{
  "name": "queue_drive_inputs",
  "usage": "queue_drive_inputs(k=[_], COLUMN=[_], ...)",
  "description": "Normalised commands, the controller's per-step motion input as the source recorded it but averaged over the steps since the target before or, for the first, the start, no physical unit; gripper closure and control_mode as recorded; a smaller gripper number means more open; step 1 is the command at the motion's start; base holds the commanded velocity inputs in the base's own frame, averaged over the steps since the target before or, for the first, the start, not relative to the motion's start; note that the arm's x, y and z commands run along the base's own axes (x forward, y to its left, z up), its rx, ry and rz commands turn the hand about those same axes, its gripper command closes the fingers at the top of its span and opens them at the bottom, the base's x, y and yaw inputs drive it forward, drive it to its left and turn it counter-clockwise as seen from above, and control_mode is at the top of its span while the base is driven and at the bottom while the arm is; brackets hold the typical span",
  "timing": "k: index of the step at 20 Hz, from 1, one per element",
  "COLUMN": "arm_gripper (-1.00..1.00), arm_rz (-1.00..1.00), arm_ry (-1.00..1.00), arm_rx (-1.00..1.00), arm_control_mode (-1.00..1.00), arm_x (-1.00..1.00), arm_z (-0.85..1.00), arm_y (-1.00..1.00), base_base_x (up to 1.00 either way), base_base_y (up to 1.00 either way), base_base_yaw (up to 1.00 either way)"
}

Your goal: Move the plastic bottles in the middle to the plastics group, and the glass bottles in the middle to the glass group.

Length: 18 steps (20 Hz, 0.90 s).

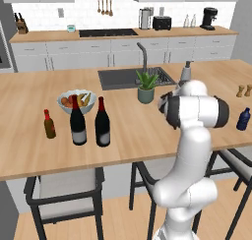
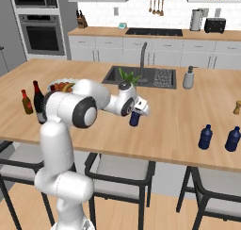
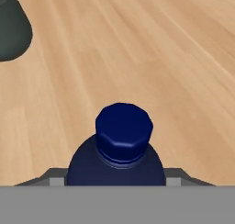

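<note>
Three dark blue plastic bottles stand on the wooden counter [image 2: 179, 120]. One blue bottle [image 2: 134, 119] sits between the fingers of the gripper [image 2: 136, 115], and the fingers are closed on its sides. Seen from the hand, its blue cap [image 3: 124, 126] is right in front, and bare wood lies past it. The two other blue bottles [image 2: 205, 137] stand near each other at about 3 o'clock from the held one, by the counter's near edge. Far off at 9 o'clock stand two tall dark wine bottles [image 1: 102, 122] with red necks, side by side. Both have a pale label [image 1: 78, 121]. A small brown bottle [image 1: 49, 124] with a red cap stands just left of them. A fruit bowl [image 1: 76, 101] sits behind them, and a green plant [image 1: 146, 85] stands by the sink [image 1: 133, 77].
</note>
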Motion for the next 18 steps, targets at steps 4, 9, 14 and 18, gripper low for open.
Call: queue_drive_inputs(k=[4,9,14,18], arm_gripper=[1.00,1.00,1.00,1.00], arm_rz=[0.00,0.00,0.00,-0.03], arm_ry=[-0.16,-0.16,-0.06,0.00], arm_rx=[0.01,-0.06,-0.09,-0.01], arm_control_mode=[-1.00,-1.00,-1.00,-1.00], arm_x=[-0.88,-0.68,-0.20,0.02], arm_z=[0.19,0.19,0.12,0.15], arm_y=[-0.31,-0.38,-0.60,-0.64], base_base_x=[0.00,0.00,0.00,0.00], base_base_y=[0.00,0.00,0.00,0.00], base_base_yaw=[0.00,0.00,0.00,0.00])
